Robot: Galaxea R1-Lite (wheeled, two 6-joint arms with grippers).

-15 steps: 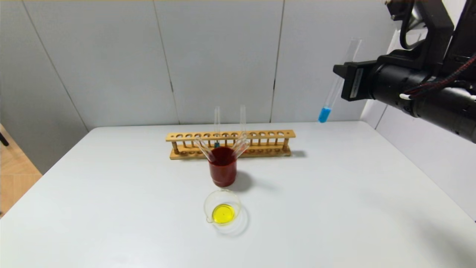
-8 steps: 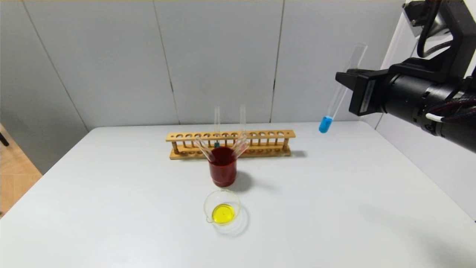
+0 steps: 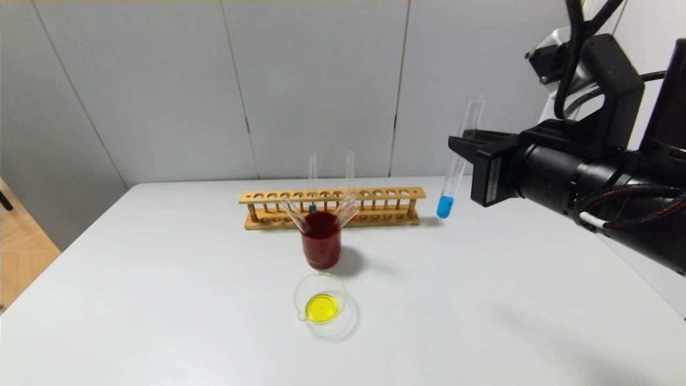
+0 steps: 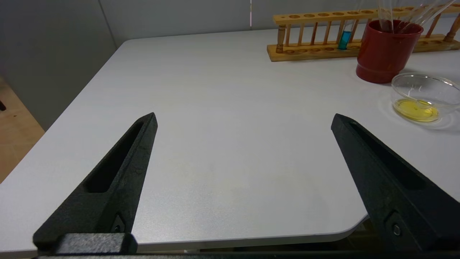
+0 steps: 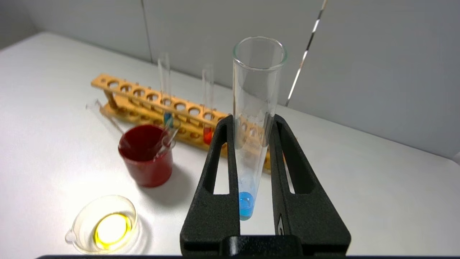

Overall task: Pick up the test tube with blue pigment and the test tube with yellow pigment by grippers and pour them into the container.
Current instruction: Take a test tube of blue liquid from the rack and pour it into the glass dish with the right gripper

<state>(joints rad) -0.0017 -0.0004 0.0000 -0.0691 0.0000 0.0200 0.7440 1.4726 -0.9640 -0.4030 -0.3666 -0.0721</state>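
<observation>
Right claw (image 3: 465,146) clamps the test tube with blue pigment (image 3: 456,163) (near upright) in the air, right of the rack (image 3: 332,206). Container (image 3: 320,297) holds yellow liquid. Left claw (image 4: 244,122) spread wide over the table (image 4: 215,108).

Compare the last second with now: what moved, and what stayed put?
The right gripper, shut on the test tube with blue pigment, carried it lower and toward the robot's left, nearer the wooden rack, and brought it closer to upright. The red cup, the container with yellow liquid and the open left gripper stayed put.
</observation>
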